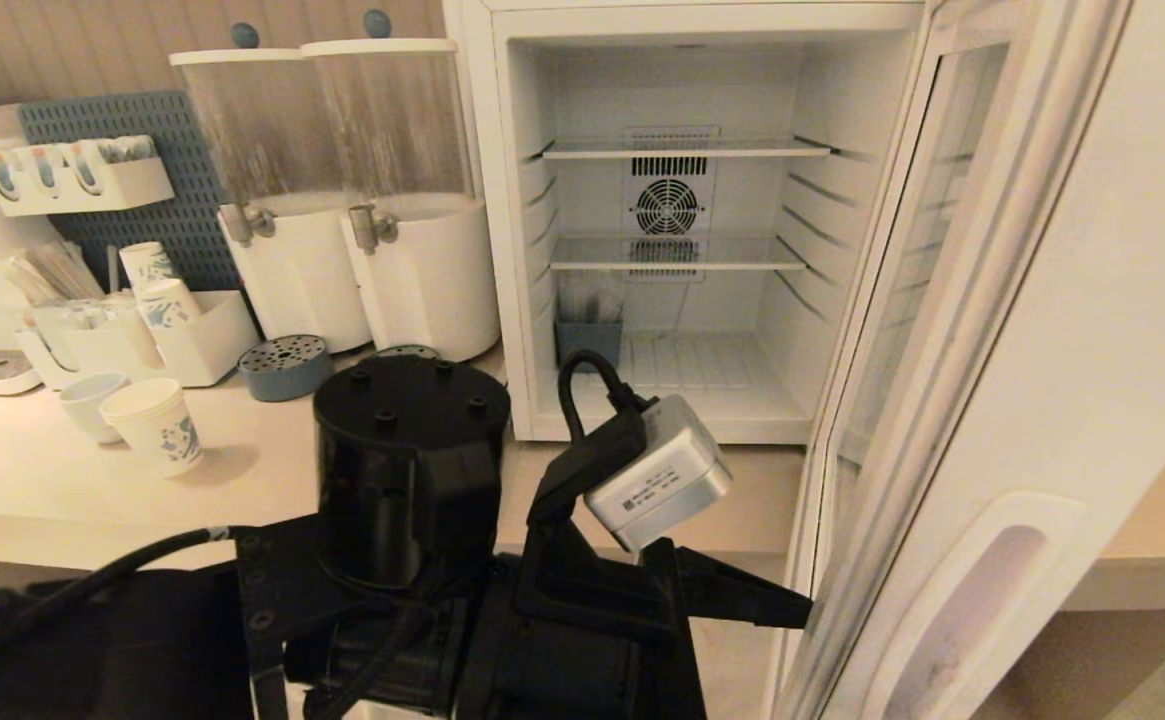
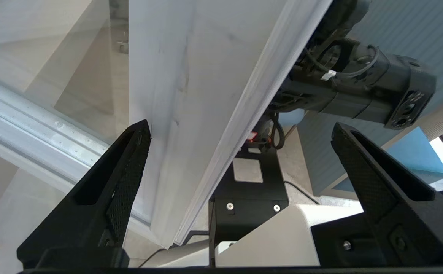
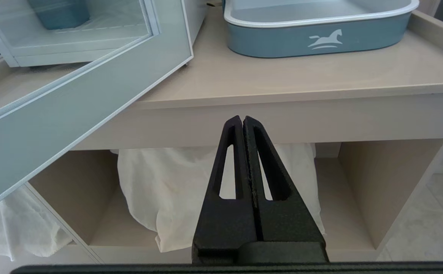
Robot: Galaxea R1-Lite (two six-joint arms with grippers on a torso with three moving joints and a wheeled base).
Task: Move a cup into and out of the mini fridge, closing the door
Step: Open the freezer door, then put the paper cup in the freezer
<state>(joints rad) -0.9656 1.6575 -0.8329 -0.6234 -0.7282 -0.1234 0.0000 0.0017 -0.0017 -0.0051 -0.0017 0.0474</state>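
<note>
Two dispensers: I see tall clear-topped white drink dispensers [image 1: 362, 200] left of the fridge.
Cup: white blue-printed paper cup [image 1: 154, 425] on the counter, far left.
Fridge: white boxy mini fridge [image 1: 672, 230], glass-windowed pale door [image 1: 1002, 400] swung wide.
Left gripper [image 2: 240, 152]: jaws spread, straddling the door's edge.
Right gripper [image 3: 243, 125]: parked low, jaws pressed together, empty.

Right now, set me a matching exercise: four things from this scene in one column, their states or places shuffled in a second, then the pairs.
Things:
1. door
2. left claw
3. right claw
4. cup

States or places:
A. shut, holding nothing, low before the counter
B. swung open
C. on the counter, left of the mini fridge
D. open, one finger on each side of the door's edge

Pairs: 1-B, 2-D, 3-A, 4-C
</note>
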